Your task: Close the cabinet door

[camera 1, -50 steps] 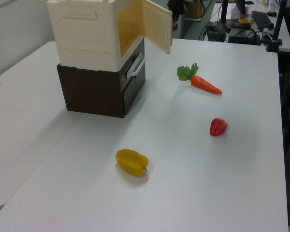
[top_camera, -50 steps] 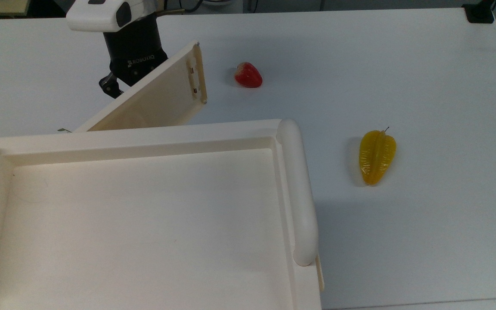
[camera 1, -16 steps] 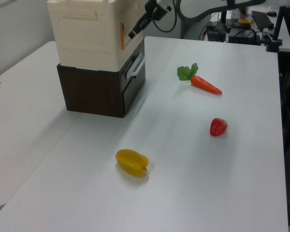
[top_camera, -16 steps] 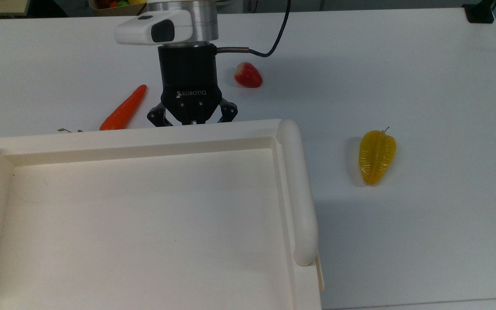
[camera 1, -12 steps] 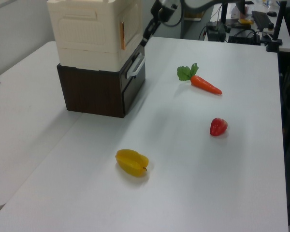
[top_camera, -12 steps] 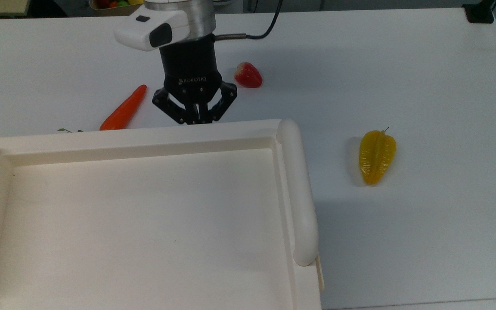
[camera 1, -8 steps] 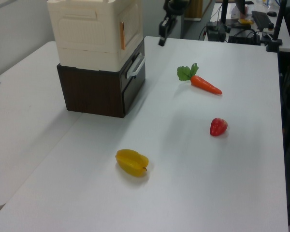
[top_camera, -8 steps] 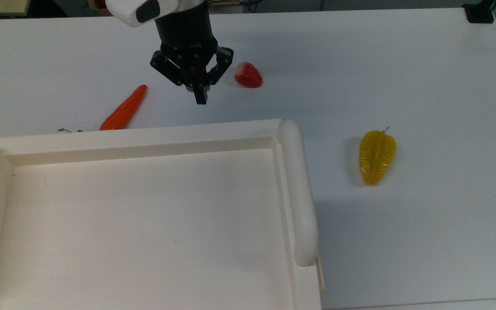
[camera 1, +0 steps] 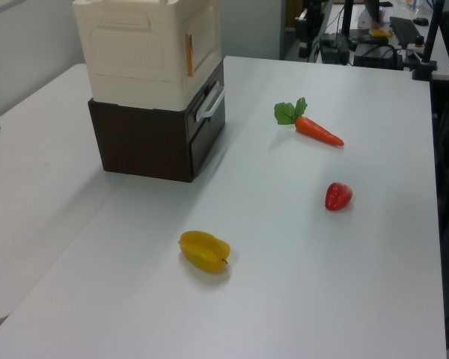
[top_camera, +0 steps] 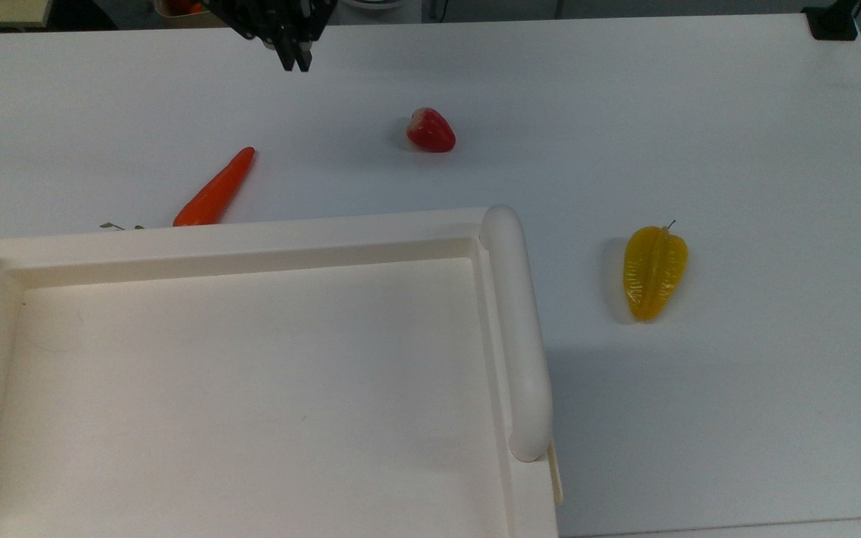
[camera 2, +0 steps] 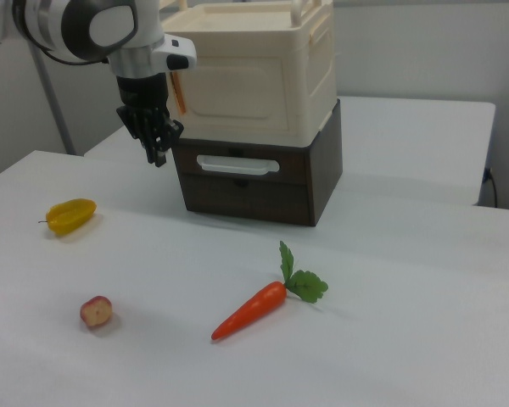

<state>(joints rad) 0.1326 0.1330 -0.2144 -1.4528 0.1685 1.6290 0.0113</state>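
Slightly open with its fingers parting and empty, the claw point(camera 2: 161, 157) hangs above the white surface point(top_camera: 699, 112), well apart from the cabinet point(camera 2: 254, 76). Its cabinet door point(camera 2: 250, 80) lies flush in the cream front, above a dark drawer base point(camera 2: 254, 182). A carrot point(camera 2: 250, 309), a red strawberry point(top_camera: 430, 131) and a yellow starfruit point(top_camera: 653, 273) lie scattered.

Robotics lab: white table point(camera 1: 299, 247) with toy produce, robot arm point(camera 2: 85, 30), monitor stands and cables point(camera 1: 359, 37) behind
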